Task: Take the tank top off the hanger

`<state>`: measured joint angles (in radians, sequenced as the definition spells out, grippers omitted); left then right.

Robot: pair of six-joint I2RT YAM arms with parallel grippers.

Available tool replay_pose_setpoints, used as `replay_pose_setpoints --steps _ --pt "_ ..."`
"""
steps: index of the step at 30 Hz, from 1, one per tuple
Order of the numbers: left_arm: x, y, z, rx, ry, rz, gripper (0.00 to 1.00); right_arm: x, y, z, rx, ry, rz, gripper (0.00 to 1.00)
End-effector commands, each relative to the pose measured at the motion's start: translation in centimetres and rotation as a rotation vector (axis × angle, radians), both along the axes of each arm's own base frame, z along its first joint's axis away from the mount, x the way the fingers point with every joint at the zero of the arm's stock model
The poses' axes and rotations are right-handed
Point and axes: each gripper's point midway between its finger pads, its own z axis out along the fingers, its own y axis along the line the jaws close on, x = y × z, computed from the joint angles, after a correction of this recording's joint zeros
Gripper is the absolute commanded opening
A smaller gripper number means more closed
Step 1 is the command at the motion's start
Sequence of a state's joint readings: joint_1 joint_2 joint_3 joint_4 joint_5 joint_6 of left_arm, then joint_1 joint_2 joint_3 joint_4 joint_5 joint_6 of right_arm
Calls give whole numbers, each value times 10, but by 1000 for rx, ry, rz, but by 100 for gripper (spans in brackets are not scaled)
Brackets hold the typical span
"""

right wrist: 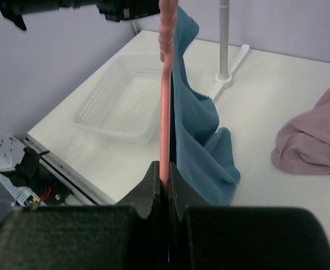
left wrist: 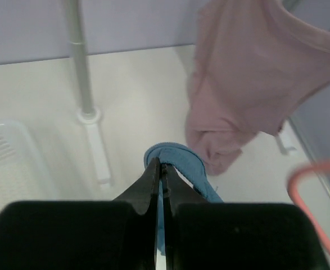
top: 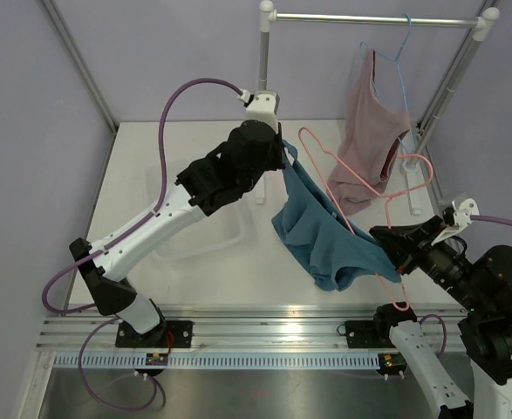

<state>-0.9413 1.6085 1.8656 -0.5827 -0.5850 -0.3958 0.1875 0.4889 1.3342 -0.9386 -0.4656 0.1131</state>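
Observation:
The teal-blue tank top [top: 325, 236] hangs in the air between my two grippers, draped along the salmon-pink hanger [top: 404, 301]. My left gripper [top: 283, 157] is shut on a shoulder strap of the tank top [left wrist: 181, 160] and holds it up; the strap loops over its tips [left wrist: 162, 165]. My right gripper [top: 395, 249] is shut on the hanger's thin bar [right wrist: 165, 112], which rises straight from its jaws [right wrist: 166, 166]. The tank top [right wrist: 201, 135] hangs to the right of that bar. Part of the hanger [left wrist: 316, 169] shows at the right of the left wrist view.
A dusty-pink top [top: 369, 140] hangs on a pale blue hanger [top: 399, 61] from the rail stand [top: 369, 16] at the back right; its hem rests on the table. A white perforated basket [right wrist: 125, 98] lies on the table under the left arm. Purple walls enclose the table.

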Motion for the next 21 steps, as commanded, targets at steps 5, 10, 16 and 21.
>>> replay_pose_setpoints --steps 5,10,16,21 --pt "-101 -78 6 -272 -59 -675 0 35 16 87 333 -389 43 0" --pt "-129 -89 -31 -203 -45 -761 0 62 7 114 515 -557 -1 0" --pt "-87 -56 -95 -55 82 -438 0 104 -26 92 409 -371 -289 0" --pt "-77 -44 -116 14 141 -333 0 111 -33 39 166 -75 -363 0"
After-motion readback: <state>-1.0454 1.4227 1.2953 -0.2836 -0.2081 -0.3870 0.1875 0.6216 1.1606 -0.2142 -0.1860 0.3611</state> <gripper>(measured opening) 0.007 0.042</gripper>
